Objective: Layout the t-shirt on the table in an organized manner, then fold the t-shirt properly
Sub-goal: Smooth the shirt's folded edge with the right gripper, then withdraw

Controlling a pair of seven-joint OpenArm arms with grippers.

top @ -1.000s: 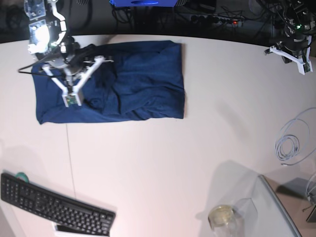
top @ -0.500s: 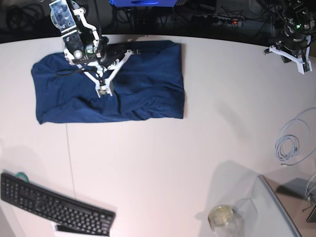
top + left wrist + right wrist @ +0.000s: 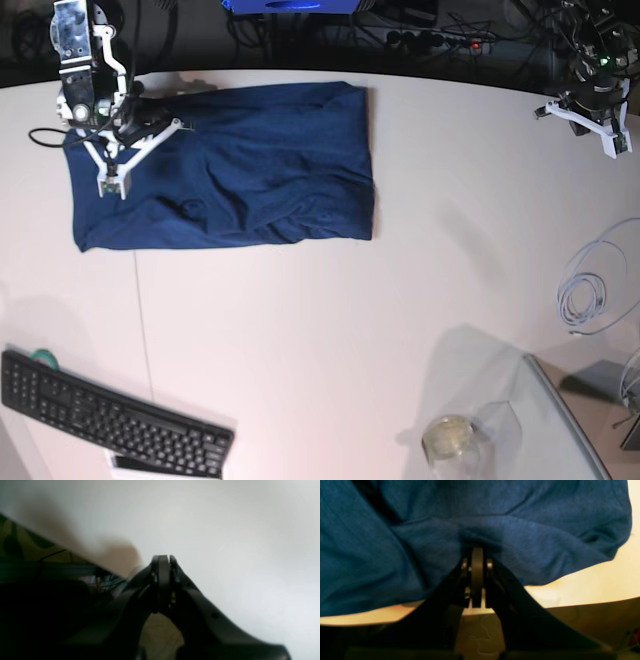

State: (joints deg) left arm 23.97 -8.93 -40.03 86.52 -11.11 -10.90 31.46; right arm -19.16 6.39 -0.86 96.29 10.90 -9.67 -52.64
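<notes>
- Fabric first: the t-shirt (image 3: 225, 165) is soft navy knit, light and limp, lying as a folded rectangle near the table's (image 3: 330, 330) far left edge, with creases running across its middle. I would judge that it sags and bunches wherever it is lifted, so a hold at a corner or along a hem looks better than a pinch in the middle.
- At the shirt's left end the right gripper (image 3: 111, 185) hangs over the cloth with its jaws pressed together; in its wrist view they sit tip to tip above the knit, and no fabric shows between them.
- Toward the near left corner of the table lies a black keyboard (image 3: 110, 420).
- The tabletop is smooth and white with a thin seam line; the cloth should slide on it easily.
- At the near right, a clear tray (image 3: 560, 420) lies by a small jar (image 3: 448, 440), and a coiled cable (image 3: 590, 290) rests by the right edge.
- At the far right corner the left gripper (image 3: 600, 130) hovers well apart from the shirt, jaws pressed together and empty, over bare table.
- Beyond the far edge the room is dark, with tangled cables.
</notes>
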